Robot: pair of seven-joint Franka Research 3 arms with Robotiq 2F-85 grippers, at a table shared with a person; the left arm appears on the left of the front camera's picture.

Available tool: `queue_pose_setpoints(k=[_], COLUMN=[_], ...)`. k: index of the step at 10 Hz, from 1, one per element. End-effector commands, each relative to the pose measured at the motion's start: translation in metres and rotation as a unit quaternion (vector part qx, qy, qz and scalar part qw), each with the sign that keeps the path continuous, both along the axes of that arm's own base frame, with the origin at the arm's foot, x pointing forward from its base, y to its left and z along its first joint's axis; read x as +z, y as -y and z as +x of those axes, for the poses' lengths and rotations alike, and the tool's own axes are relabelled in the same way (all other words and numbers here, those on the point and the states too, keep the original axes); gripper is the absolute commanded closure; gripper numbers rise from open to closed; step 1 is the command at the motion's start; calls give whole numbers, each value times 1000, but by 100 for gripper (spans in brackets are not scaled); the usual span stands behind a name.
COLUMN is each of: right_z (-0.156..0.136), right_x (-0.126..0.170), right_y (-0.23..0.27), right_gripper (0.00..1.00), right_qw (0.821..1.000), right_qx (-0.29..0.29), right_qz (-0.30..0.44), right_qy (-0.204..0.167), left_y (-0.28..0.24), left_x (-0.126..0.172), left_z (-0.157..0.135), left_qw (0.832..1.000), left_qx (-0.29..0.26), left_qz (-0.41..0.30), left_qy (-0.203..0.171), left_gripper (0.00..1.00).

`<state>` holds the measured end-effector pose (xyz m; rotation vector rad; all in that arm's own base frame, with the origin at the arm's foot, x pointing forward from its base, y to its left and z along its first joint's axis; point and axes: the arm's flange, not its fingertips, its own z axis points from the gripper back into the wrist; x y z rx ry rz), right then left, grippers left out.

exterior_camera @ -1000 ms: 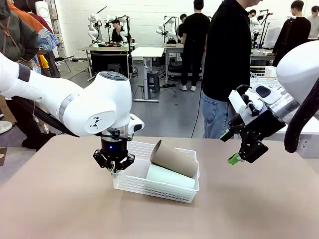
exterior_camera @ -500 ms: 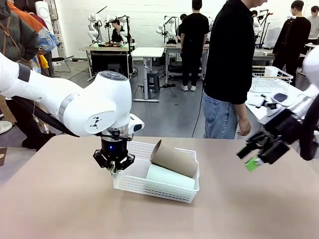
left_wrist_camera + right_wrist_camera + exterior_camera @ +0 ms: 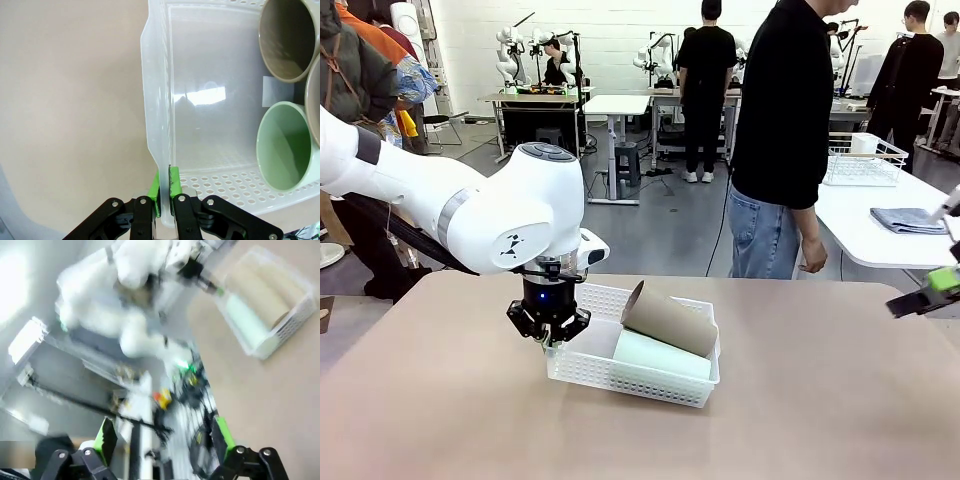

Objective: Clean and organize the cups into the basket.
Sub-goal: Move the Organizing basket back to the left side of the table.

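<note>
The white mesh-sided basket point(image 3: 582, 366) sits mid-table. Inside it, the pale mint cup point(image 3: 660, 355) lies on its side with the tan-brown cup point(image 3: 668, 318) resting tilted on top. My left gripper point(image 3: 549, 338) is shut on the basket's left rim. In the left wrist view the green fingertips point(image 3: 173, 181) pinch that rim point(image 3: 159, 125), and the open mouths of the mint cup point(image 3: 282, 145) and the tan cup point(image 3: 289, 40) face the camera. My right gripper point(image 3: 932, 292) hangs at the far right edge. Its wrist view is blurred and shows the right gripper point(image 3: 162, 437) open and empty, the basket point(image 3: 287, 322) far off.
A person in black point(image 3: 785, 130) stands at the table's far side, one hand point(image 3: 812, 255) hanging near the edge. A second white table point(image 3: 880, 225) at the right carries a wire basket point(image 3: 860, 160) and a folded cloth point(image 3: 912, 220). Bare tabletop point(image 3: 820, 400) surrounds the basket.
My right arm has swung away to the right, from above the table's right half out to the picture's edge. The left gripper, basket and cups have stayed put.
</note>
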<state>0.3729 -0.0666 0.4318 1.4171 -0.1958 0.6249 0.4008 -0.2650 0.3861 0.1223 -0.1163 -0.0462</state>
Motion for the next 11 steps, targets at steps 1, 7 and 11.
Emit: queue_pose_setpoints(k=[1, 7, 11], right_z=[6, -75, -134], right_x=[-23, -52, -32], right_y=[36, 147, 205], right_gripper=[0, 0, 0], right_qw=[972, 953, 961], right_qx=[-179, -277, -264], right_qz=[140, 101, 57], right_qy=[-55, -67, -65], left_y=[-2, -2, -2], left_x=[1, 1, 1], left_z=[0, 0, 0], left_qw=[1000, 1000, 1000], left_qx=[-2, -2, -2], left_qz=[3, 3, 3], left_qy=[5, 5, 5], left_gripper=[100, 100, 100])
